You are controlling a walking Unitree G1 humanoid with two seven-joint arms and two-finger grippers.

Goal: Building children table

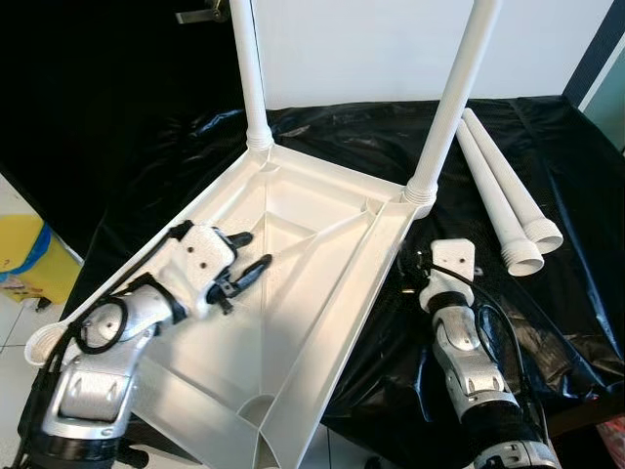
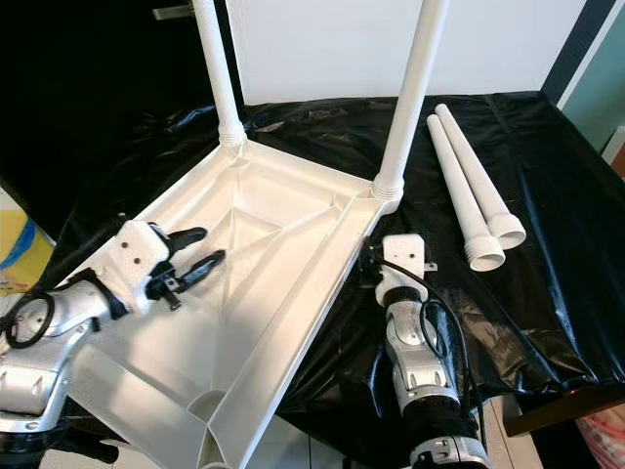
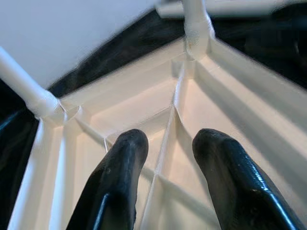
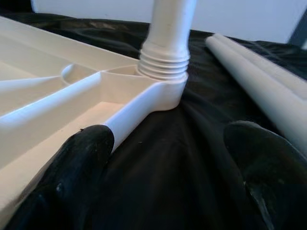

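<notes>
From my station I saw the white moulded plastic tabletop [image 1: 293, 293] lying upside down, ribbed underside up, on a surface draped in glossy black plastic sheeting [image 1: 576, 225], its near corner hanging off the edge toward me. Two white plastic tube legs stood upright in its far corners: one [image 1: 249, 68] at about eleven o'clock in the head view, the other [image 1: 459, 93] at about one o'clock, its threaded collar showing where it met the socket. Two more loose white tube legs [image 1: 503, 186] lay side by side on the sheeting at about two o'clock, touching each other, flared ends pointing toward me, well apart from the tabletop.

My left gripper [image 1: 244, 262] hovered at nine o'clock over the tabletop's left half, its two black fingers [image 3: 120, 177] parted and holding nothing, straddling one of the raised ribs in the wrist view. My right gripper [image 4: 163, 167] sat low at about three o'clock, just beside the tabletop's right rim near the socket corner; its fingers [image 4: 81, 158] were spread wide over bare black sheeting, one close against the rim, gripping nothing.

Yellow and blue objects [image 1: 21, 249] stood on the pale floor at nine o'clock.
</notes>
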